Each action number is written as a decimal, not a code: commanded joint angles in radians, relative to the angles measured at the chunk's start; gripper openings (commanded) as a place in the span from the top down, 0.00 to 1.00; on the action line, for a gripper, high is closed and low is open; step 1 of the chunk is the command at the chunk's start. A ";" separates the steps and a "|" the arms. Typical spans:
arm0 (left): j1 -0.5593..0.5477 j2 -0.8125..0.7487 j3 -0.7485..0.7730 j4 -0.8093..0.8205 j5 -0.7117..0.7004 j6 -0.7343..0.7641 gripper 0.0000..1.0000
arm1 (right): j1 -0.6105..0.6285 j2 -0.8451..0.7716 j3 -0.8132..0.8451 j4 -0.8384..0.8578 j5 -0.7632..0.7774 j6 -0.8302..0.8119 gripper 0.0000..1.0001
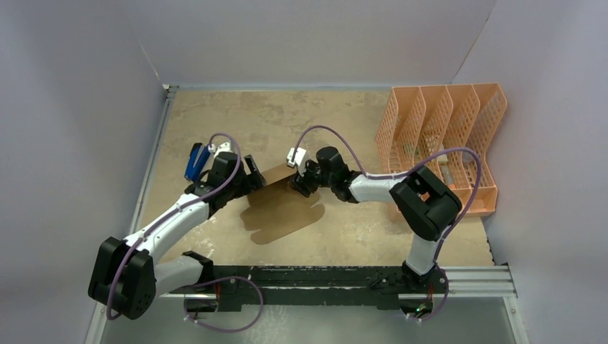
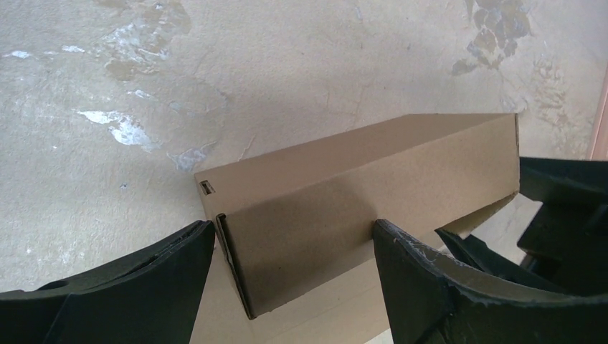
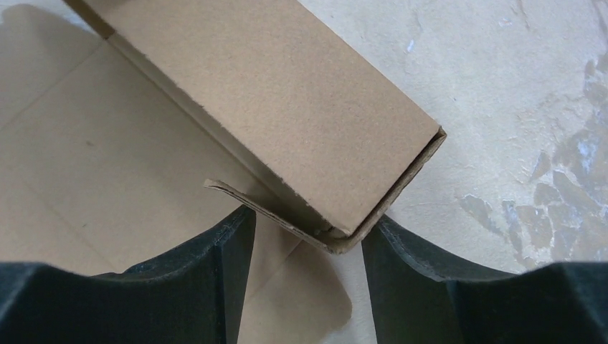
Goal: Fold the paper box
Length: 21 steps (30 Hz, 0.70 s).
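Black fingers [image 2: 129, 294] of the left gripper [image 2: 290, 229] are filling the bottom of the left wrist view. They are standing wide apart, released. One end of the box [image 2: 344, 193] is sitting in the gap: a long wall [image 2: 401, 165] folded up from the sheet. One finger is lying just beside the wall's end fold, and the other is crossing in front of its face.

Seen from above, the box is lying on the table [image 1: 287, 122] at mid-table, between the two wrists. Most of it is still a flat brown sheet with rounded tabs pointing toward the arm bases. Only the far wall is standing up, tilted.

At the wall's other end, the right gripper [image 3: 308, 218] is straddling the corner. One finger [image 3: 430, 287] is touching the folded end, while a small loose flap is reaching toward the other. Whether it is squeezing the cardboard or merely flanking it cannot be told.

Well apart, at the far right of the table, a peach organizer [image 1: 437, 129] is standing. Both arms are rising from a dark rail [image 1: 323, 276] along the near edge.
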 commanded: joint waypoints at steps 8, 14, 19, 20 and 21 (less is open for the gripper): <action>0.037 0.051 0.373 -0.266 -0.022 0.324 0.17 | 0.011 0.023 0.010 0.114 0.069 0.001 0.42; 0.067 0.203 0.560 -0.265 0.034 0.446 0.16 | 0.012 0.020 0.002 0.118 0.054 0.005 0.42; 0.116 0.365 0.602 -0.193 0.136 0.471 0.17 | 0.010 0.024 0.007 0.126 0.041 0.009 0.43; 0.128 0.398 0.607 -0.191 0.169 0.471 0.17 | 0.011 0.025 0.010 0.127 0.033 0.008 0.43; 0.142 0.423 0.616 -0.196 0.199 0.472 0.18 | 0.010 0.022 0.010 0.126 0.026 0.009 0.43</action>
